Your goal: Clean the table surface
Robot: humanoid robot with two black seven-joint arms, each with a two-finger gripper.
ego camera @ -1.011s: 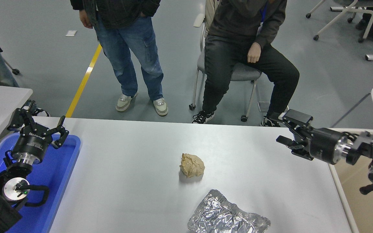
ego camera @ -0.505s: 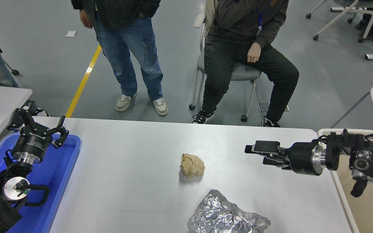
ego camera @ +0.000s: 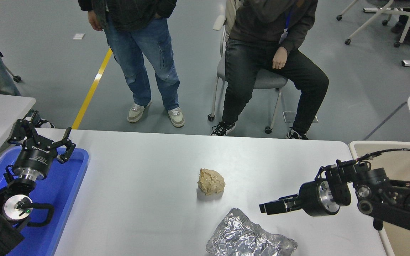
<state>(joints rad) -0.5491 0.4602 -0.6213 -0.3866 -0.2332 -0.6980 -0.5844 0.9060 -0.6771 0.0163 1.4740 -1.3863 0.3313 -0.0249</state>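
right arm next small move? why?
Probably ease the right gripper down and left onto the crumpled foil. It hangs just above the foil's upper right edge, touching nothing. The foil and the brown paper ball both lie on the table surface; the foil is nearer.

Only one piece of print shows: pale lettering across the round black body of the left gripper (ego camera: 39, 141), above the blue plastic tray (ego camera: 66, 185). It is upside down and too small to read.
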